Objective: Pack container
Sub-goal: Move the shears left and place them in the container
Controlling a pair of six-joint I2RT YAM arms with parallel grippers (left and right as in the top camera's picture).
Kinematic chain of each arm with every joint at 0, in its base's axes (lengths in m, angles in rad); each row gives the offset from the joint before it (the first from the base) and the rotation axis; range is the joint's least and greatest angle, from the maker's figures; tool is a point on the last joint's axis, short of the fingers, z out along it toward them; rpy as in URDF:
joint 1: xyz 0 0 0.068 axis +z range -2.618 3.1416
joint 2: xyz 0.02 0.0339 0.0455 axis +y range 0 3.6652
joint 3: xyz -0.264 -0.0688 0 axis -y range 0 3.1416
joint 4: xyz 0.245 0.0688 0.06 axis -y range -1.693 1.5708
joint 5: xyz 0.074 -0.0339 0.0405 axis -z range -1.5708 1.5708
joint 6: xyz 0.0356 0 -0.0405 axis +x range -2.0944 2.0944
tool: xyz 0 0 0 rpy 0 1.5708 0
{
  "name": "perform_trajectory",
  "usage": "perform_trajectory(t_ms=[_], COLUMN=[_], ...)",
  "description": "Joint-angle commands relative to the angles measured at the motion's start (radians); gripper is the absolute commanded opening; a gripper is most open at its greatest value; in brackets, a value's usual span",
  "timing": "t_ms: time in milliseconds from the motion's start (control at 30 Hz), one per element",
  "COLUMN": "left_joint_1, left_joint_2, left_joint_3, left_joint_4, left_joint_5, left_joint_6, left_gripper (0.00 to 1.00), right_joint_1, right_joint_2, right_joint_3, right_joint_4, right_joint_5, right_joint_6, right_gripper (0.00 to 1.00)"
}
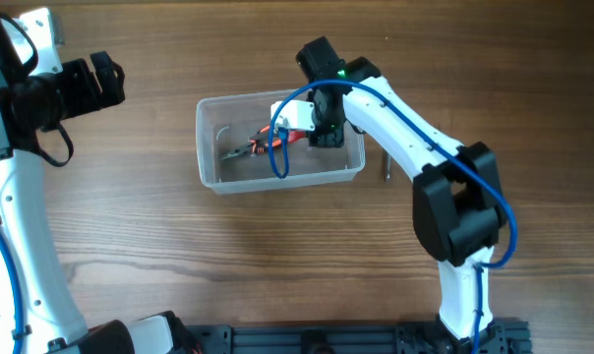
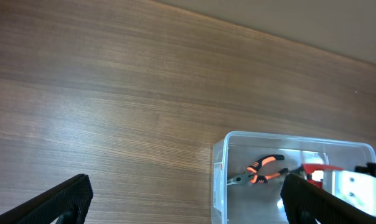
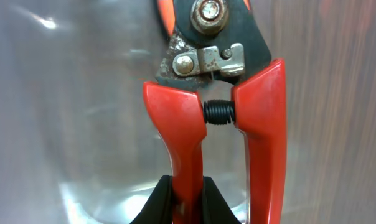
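Well left of the container [image 1: 207, 173], the left gripper [image 1: 108, 81] is held wide apart. Inside the container, beside orange pliers [image 1: 250, 149], one handle of red cutters [image 3: 180, 121] is clamped by the right gripper [image 3: 188, 203]. The container is set on a wooden table [image 1: 130, 246].

Clear rectangular container [image 1: 209, 163], upright, open-topped
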Motion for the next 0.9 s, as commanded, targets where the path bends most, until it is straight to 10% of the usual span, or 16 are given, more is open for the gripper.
perform_trajectory(t_ms=[0, 367, 567, 867], left_joint_1=[0.006, 0.006, 0.006, 0.006], left_joint_2=[0.006, 0.006, 0.006, 0.006], left_joint_3=[0.005, 0.005, 0.005, 0.005], left_joint_4=[0.002, 0.002, 0.002, 0.002], left_joint_5=[0.001, 0.002, 0.001, 0.001], left_joint_6=[-0.002, -0.002, -0.002, -0.002], left_gripper=[1.00, 1.00, 1.00, 1.00], right_joint_1=[-0.031, -0.048, -0.046, -0.064], right_joint_2=[0.021, 0.023, 0.010, -0.247], right_joint_3=[0.004, 0.004, 0.014, 0.101], right_joint_4=[0.025, 0.065, 0.088, 0.085], right_joint_5=[0.024, -0.056, -0.016, 0.099], right_joint_6=[-0.027, 0.000, 0.166, 0.481], right_gripper=[0.04, 0.06, 0.38, 0.44])
